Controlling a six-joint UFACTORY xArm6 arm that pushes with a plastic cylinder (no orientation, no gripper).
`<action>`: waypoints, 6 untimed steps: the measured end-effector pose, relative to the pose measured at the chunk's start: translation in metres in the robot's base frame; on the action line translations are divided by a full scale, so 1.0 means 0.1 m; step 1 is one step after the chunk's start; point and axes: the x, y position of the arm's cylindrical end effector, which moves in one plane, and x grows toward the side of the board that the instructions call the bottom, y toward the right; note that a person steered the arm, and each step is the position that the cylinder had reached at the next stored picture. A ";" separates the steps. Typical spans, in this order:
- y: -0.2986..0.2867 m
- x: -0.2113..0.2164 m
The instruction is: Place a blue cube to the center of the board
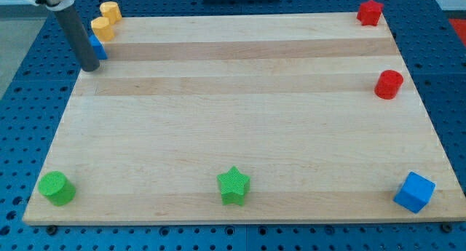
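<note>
A blue cube (415, 191) sits at the board's bottom right corner. A second blue block (98, 47) lies at the top left, mostly hidden behind my rod. My tip (90, 66) rests on the board's top left edge, touching or just in front of that second blue block, far from the cube at the bottom right.
Two yellow blocks (105, 20) sit at the top left corner above the hidden blue block. A red star (370, 12) is at the top right, a red cylinder (389, 84) on the right edge. A green cylinder (56, 188) is bottom left, a green star (234, 185) bottom middle.
</note>
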 end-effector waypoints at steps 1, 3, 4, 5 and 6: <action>0.24 0.23; 1.28 0.92; 1.98 1.13; 2.73 1.14; 3.38 1.15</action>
